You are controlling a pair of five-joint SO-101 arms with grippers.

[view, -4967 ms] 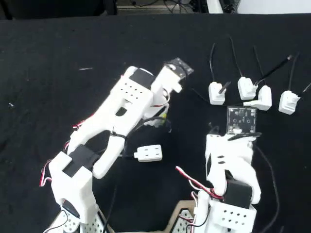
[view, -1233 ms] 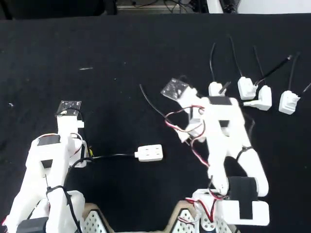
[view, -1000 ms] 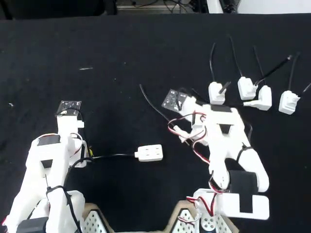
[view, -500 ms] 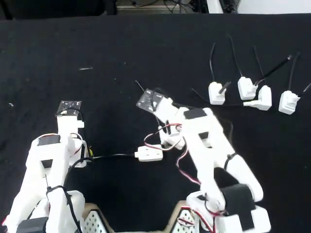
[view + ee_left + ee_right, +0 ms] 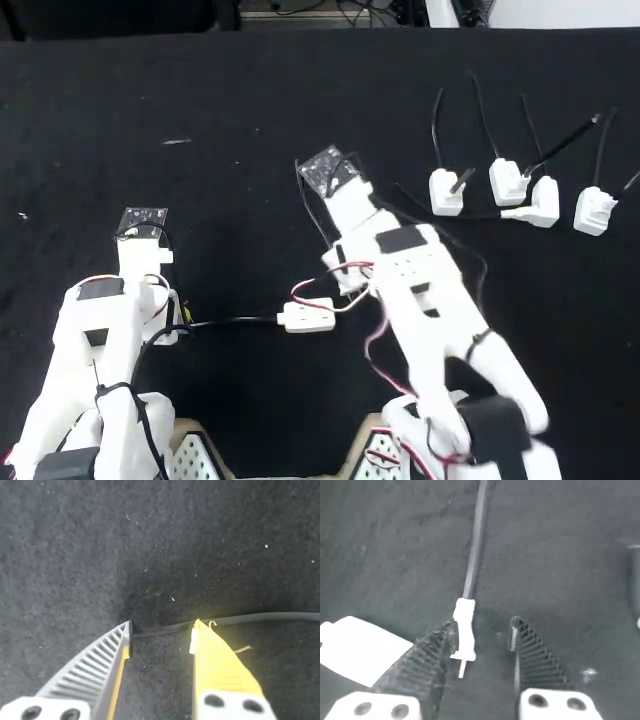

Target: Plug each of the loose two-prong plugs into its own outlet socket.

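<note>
The loose two-prong plug (image 5: 464,630) is found on the bench between the spread, empty right fingers (image 5: 517,635), its long axis laid along them with prongs toward the wrist and the outlet block (image 5: 355,647) just outside one finger, while the left fingers (image 5: 202,645), likewise spread, are set farther off astride the cable (image 5: 260,617).

Two arms (image 5: 95,340) (image 5: 425,290), four white corded blocks (image 5: 445,190) (image 5: 508,182) (image 5: 541,203) (image 5: 594,211), one white socket (image 5: 306,318), one two-prong plug (image 5: 464,630)
</note>
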